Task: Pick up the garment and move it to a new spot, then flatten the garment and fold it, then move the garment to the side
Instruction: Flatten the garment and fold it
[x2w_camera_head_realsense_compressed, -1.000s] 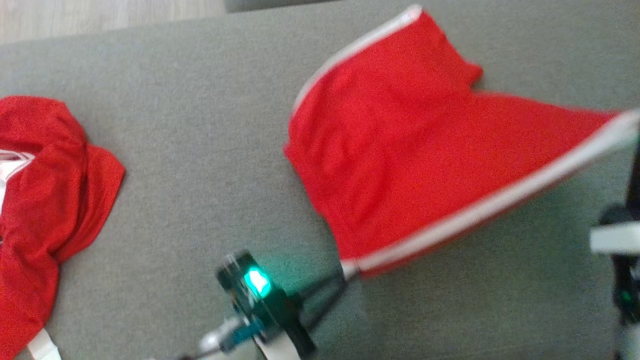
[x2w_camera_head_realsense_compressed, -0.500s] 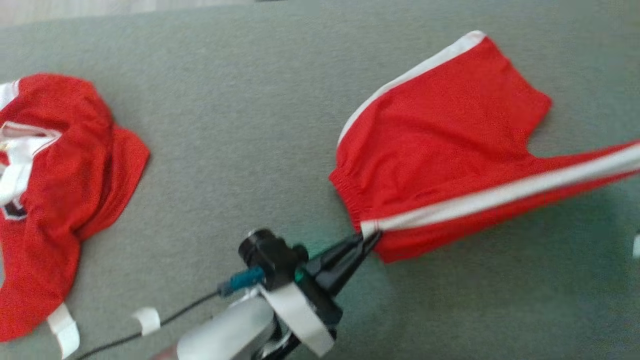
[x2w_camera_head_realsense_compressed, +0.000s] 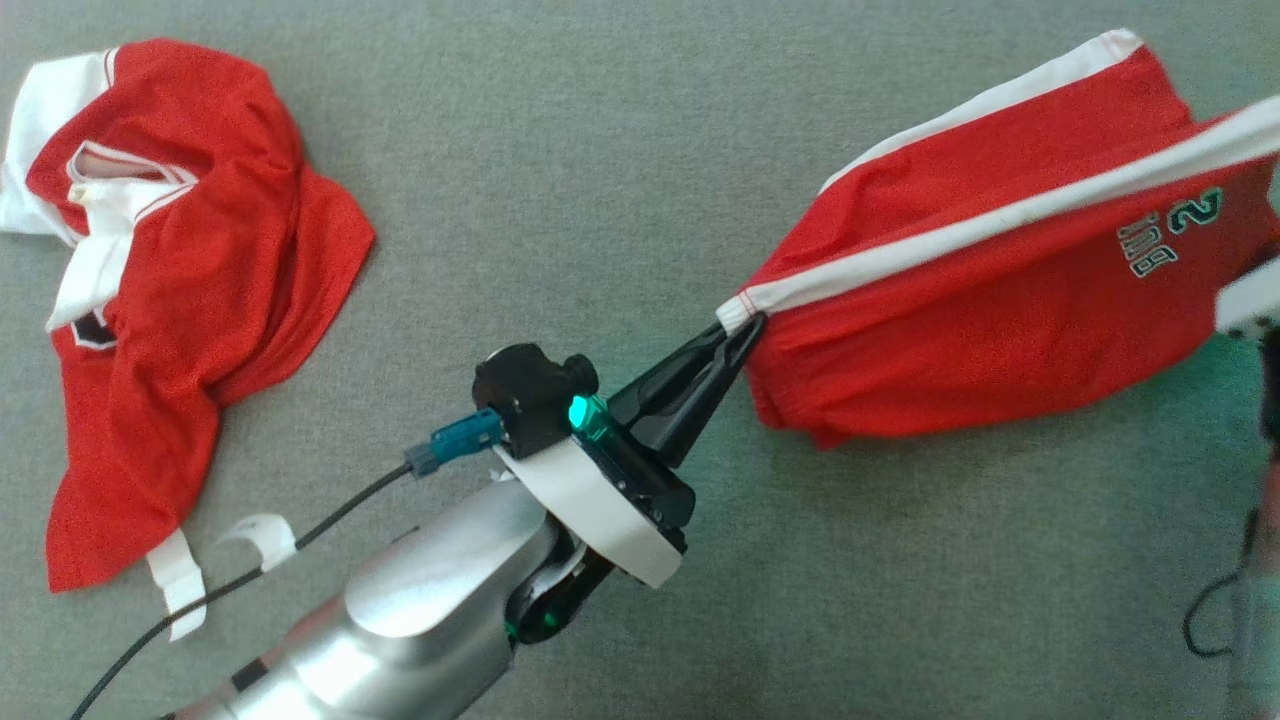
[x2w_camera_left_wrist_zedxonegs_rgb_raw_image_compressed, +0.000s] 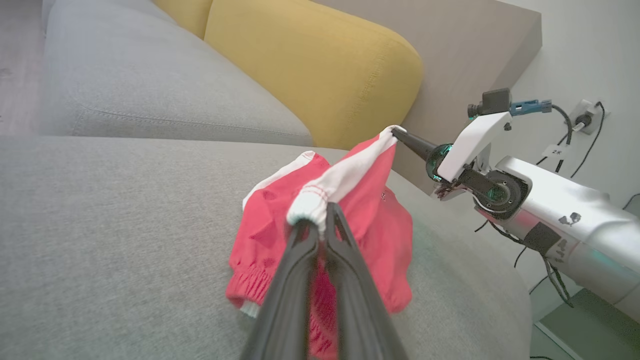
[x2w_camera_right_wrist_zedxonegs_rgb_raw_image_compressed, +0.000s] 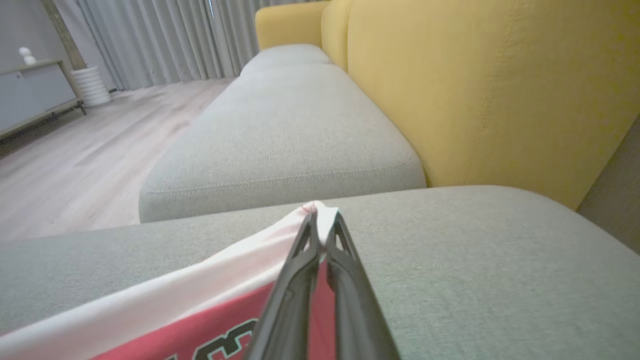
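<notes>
Garment: red shorts with a white stripe down the side and green lettering near the leg end, held up over the sofa seat.
Left claw: the left claw is pinched fully closed on the waistband end of the white stripe. In the left wrist view the left claw has a bunch of white fabric at its fingertips, and the red cloth hangs beyond and below them.
Right claw: the right claw is closed tight on the far end of the same stripe, at the leg hem. In the right wrist view a white corner pokes just past the tips of the right claw, and the stripe and red cloth trail off to the lower left.
Garment relative to the claws: the stripe runs taut from one claw to the other. The body of the shorts sags below that line, between the two.
Contact with the seat: the lowest folds seem to rest on the grey cushion, though the angle leaves it uncertain.
Surroundings: a yellow back cushion stands behind the seat.
Jersey: a second red top, the jersey, has a white collar and lies crumpled on the seat. It is well apart from the left claw, on that claw's left, and touches neither claw.
Left forearm: the silver forearm reaches in from the lower left, with a dark cable alongside it.
</notes>
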